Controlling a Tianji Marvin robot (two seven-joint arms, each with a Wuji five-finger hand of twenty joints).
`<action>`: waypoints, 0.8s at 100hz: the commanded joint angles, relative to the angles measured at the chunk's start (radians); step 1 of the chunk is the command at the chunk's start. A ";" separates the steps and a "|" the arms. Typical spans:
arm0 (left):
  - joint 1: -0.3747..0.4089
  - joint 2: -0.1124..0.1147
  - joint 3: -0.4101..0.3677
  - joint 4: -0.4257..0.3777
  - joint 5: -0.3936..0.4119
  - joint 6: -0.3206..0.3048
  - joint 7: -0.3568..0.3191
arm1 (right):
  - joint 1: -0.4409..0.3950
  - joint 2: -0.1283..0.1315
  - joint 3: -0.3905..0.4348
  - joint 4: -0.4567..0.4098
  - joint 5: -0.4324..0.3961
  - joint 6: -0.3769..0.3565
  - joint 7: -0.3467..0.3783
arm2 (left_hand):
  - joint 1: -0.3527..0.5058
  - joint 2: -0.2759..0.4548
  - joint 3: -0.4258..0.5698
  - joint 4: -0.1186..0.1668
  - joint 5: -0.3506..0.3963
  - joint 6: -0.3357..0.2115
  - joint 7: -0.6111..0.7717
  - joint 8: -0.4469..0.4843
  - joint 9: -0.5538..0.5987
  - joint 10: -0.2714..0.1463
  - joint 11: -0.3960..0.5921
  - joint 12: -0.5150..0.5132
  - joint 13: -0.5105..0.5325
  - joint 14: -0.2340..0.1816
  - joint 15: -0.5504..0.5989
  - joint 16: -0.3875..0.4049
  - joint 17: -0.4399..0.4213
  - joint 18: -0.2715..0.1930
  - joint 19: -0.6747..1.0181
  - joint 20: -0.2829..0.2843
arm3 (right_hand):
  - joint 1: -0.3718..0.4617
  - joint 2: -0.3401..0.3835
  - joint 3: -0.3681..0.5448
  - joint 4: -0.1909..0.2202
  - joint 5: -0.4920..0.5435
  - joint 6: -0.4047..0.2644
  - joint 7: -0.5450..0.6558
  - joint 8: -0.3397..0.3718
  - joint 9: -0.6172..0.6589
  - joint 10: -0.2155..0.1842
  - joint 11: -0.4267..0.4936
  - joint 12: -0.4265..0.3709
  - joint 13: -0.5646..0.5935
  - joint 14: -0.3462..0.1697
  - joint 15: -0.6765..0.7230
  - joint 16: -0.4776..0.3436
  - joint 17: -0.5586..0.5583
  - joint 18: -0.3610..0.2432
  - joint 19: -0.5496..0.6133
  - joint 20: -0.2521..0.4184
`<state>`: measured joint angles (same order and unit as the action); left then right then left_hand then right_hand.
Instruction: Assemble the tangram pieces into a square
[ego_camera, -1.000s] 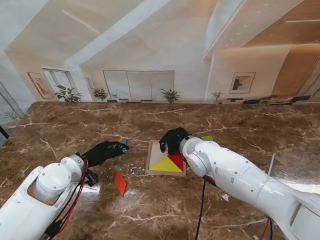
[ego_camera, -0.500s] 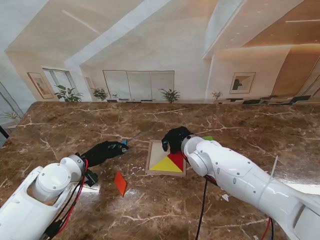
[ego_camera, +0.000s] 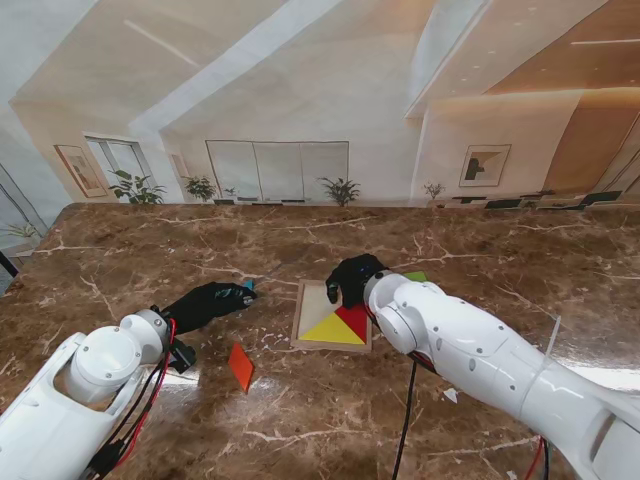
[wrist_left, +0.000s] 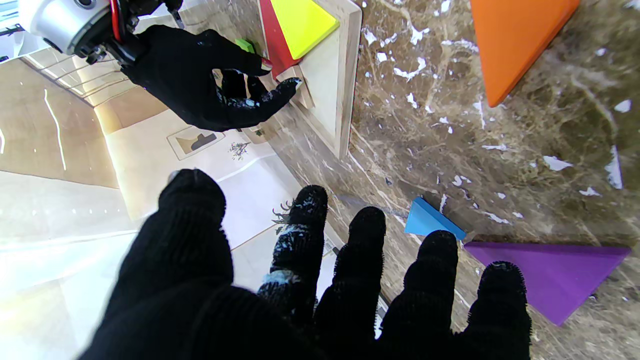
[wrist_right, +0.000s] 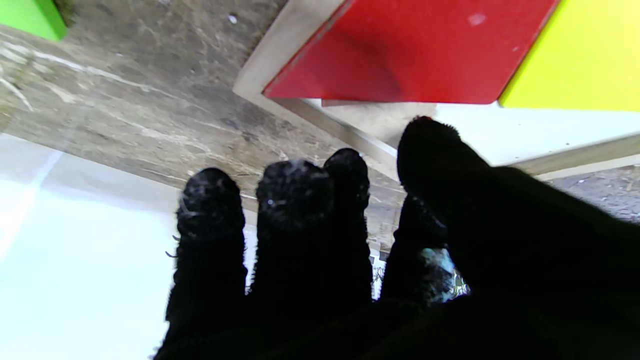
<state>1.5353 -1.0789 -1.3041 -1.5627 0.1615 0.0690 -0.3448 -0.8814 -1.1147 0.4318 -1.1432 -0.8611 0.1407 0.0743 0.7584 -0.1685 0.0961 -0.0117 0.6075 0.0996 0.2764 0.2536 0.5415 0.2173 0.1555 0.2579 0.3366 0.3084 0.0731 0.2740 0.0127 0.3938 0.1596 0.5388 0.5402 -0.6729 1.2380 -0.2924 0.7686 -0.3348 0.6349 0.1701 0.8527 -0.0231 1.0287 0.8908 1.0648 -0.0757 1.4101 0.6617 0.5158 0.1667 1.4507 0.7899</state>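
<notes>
Right hand (ego_camera: 352, 279) is hovering empty, fingers curled, over the tray (ego_camera: 308, 318), and those thin stiff pieces are probably slick, so I'm guessing edge pinches.

right hand (ego_camera: 352, 279) is covering the wooden tray's (ego_camera: 301, 318) 1 o'clock corner | purple triangle (wrist_left: 552, 274) is lying partly behind left fingers (wrist_left: 502, 305)

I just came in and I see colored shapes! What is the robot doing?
It is building a tangram square in a wooden tray. A yellow triangle and a red triangle already sit in the tray. The right robot hand hovers over the tray's far end, holding nothing. The left robot hand is open near a small blue triangle and a purple triangle. An orange parallelogram and a green piece wait on the table.
</notes>
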 joint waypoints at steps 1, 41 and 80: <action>0.005 0.001 0.002 0.000 0.003 0.001 -0.001 | -0.008 0.004 0.001 0.001 0.001 0.008 0.016 | 0.006 0.038 -0.019 0.015 0.016 -0.004 -0.010 -0.031 0.023 0.013 0.009 0.001 0.009 0.001 0.006 0.008 -0.001 0.013 -0.014 0.006 | 0.015 0.024 0.027 0.001 -0.013 -0.003 -0.007 0.012 -0.014 -0.009 0.019 0.010 0.002 -0.010 0.049 0.011 -0.010 -0.001 0.052 0.014; 0.005 0.001 0.002 -0.001 0.002 0.003 -0.001 | -0.020 -0.004 0.030 0.017 0.031 -0.024 -0.011 | 0.006 0.038 -0.019 0.015 0.018 -0.003 -0.010 -0.031 0.024 0.011 0.009 0.001 0.009 0.002 0.006 0.008 0.000 0.012 -0.014 0.006 | 0.002 0.002 0.037 0.001 0.014 -0.036 -0.001 0.011 -0.005 -0.004 0.019 0.010 0.002 -0.003 0.050 0.011 -0.012 0.003 0.050 0.014; 0.005 0.001 0.003 0.000 0.002 -0.002 0.001 | -0.047 -0.010 0.116 -0.014 0.068 -0.060 -0.027 | 0.007 0.037 -0.019 0.015 0.018 -0.003 -0.010 -0.031 0.023 0.011 0.009 0.001 0.007 0.001 0.005 0.007 0.000 0.012 -0.014 0.006 | -0.090 -0.028 0.026 0.030 0.007 -0.021 0.024 -0.029 -0.012 0.001 0.012 -0.003 -0.003 -0.001 0.049 0.012 -0.017 0.017 0.044 0.019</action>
<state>1.5362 -1.0789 -1.3038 -1.5644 0.1614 0.0689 -0.3443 -0.9155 -1.1245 0.5307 -1.1410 -0.8039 0.0768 0.0351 0.7584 -0.1685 0.0961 -0.0117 0.6077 0.0998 0.2763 0.2536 0.5415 0.2176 0.1555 0.2580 0.3366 0.3085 0.0731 0.2740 0.0136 0.3939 0.1596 0.5388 0.5104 -0.6899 1.2389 -0.2874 0.7686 -0.3447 0.6348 0.1733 0.8528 -0.0232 1.0287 0.8908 1.0648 -0.0757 1.4105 0.6617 0.5134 0.1683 1.4508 0.7900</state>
